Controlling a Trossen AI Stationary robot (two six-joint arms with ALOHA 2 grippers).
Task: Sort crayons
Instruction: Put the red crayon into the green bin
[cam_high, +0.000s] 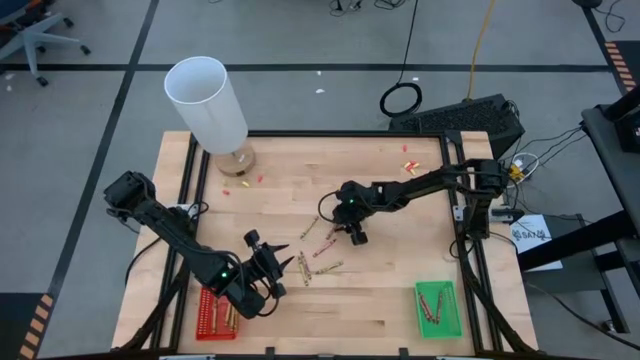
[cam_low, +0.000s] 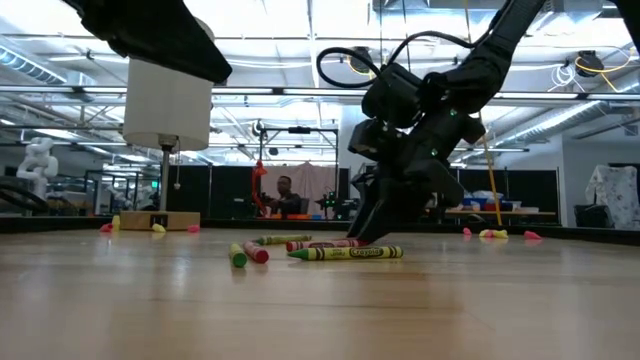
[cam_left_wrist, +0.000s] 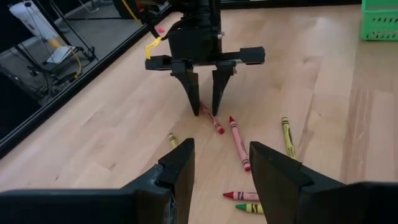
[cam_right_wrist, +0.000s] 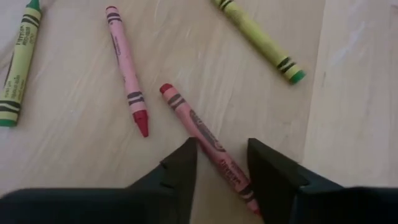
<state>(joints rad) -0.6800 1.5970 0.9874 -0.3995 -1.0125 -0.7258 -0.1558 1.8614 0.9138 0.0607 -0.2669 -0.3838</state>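
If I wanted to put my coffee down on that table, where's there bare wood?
Bare wood lies between the red tray and green tray, along the near edge. The middle is crowded: scattered crayons and the right end effector straddling one.

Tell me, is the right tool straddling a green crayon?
No, the right tool is open around a red crayon lying on the table.

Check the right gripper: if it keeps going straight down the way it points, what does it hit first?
Most likely the red crayon lying between its open fingers. The right gripper points down at the table, fingertips straddling that crayon. Remaining height is hard to judge.
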